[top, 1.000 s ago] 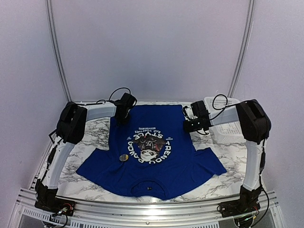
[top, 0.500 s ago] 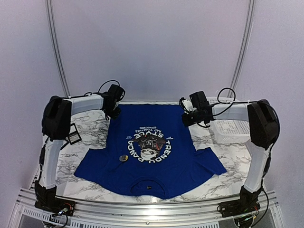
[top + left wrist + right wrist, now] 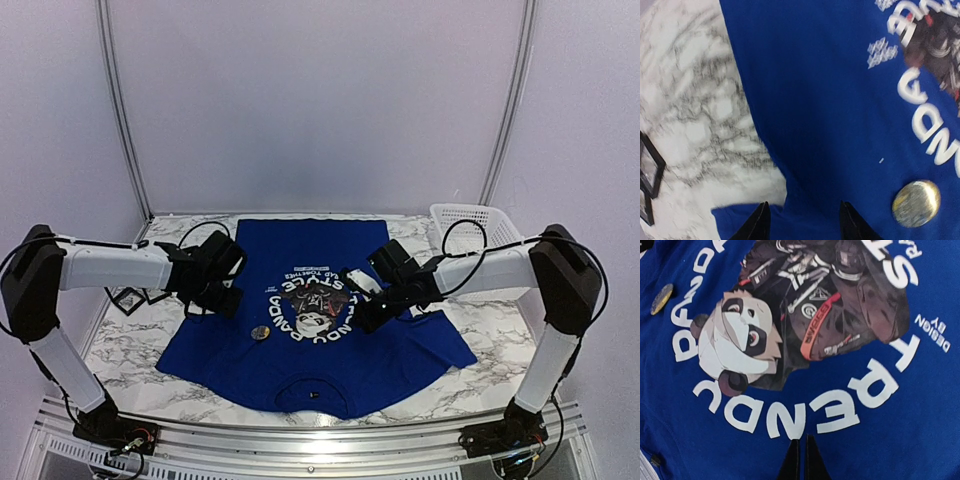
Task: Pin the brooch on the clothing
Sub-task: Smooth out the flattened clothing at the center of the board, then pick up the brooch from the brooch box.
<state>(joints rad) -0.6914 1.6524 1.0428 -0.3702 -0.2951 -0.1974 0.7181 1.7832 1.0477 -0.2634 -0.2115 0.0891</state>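
On the marble table [image 3: 490,375], our left gripper [image 3: 805,222] hangs open, the brooch [image 3: 916,203] lying on the shirt [image 3: 815,100] just right of its jaws; we should centre over it before closing. Our right gripper [image 3: 801,460] is clenched empty.

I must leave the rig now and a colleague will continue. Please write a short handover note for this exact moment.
Left gripper: open and empty, above the shirt edge near a sleeve, with the brooch off to its side.
Right gripper: shut and empty, over the lettering of the panda print.
Brooch: lies on the shirt beside the print; neither gripper touches it.
Done: the shirt is spread flat on the table.
Left: take the brooch and pin it. Whether its pin already goes through the cloth cannot be seen.
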